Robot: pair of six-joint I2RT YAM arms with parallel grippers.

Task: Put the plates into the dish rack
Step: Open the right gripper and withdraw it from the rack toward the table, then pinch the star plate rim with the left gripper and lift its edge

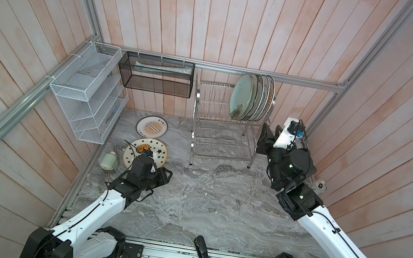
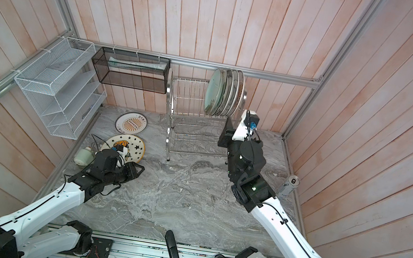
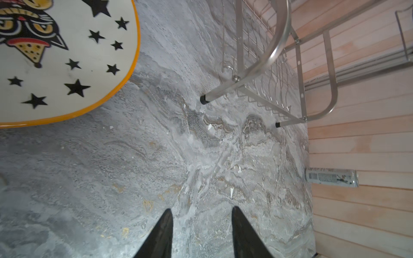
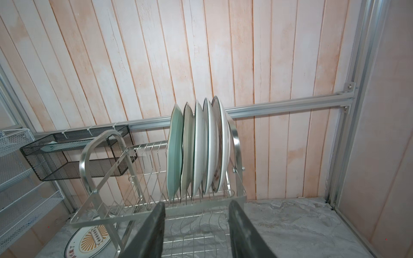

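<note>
Mostly loaded: five plates (image 4: 199, 147) stand in the upper tier of the dish rack (image 4: 83, 165); sunburst plate (image 1: 152, 126) and star plate (image 1: 160, 148) lie flat on the table (image 1: 214, 208). Left fingers (image 3: 161, 234) and right fingers (image 4: 152, 230) are parted and empty.

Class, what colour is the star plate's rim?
Orange; the star plate shows best in the left wrist view.

The left arm (image 1: 93, 210) and the right arm (image 1: 337, 242) have long links with smooth white shells, and the joints and wrist parts are black. A thin black cable (image 1: 350, 248) runs along each white link, fixed with small black clips. The fingers (image 3: 161, 234) are black and taper to a point
</note>
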